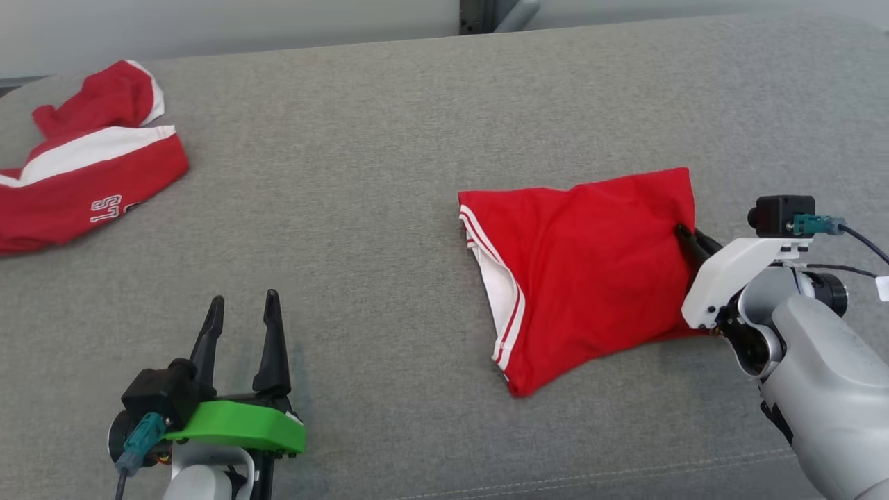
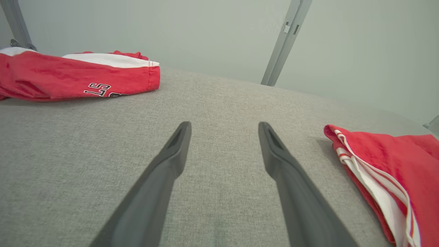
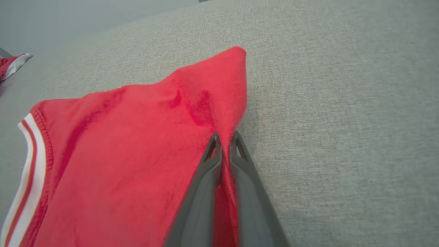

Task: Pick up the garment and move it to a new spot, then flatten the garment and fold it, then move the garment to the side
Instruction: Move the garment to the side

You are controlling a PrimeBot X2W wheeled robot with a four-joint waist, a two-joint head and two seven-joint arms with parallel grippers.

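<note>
Head view: a red garment (image 1: 590, 271) with white-striped edging lies folded on a grey fabric surface (image 1: 361, 173), right of centre. At the garment's right edge, the right gripper (image 1: 684, 232) has its two dark fingers pressed together, pinching a ridge of red cloth near the top corner; the right wrist view shows the cloth caught between them. The left gripper (image 1: 244, 297) sits at the lower left with its fingers spread, well apart from the garment, holding nothing. A second red and white shirt (image 1: 83, 180) lies crumpled at the far left.

Garment (image 1: 590, 278) at right on the fabric surface (image 1: 361, 208), second garment (image 1: 76, 187) far left.
</note>
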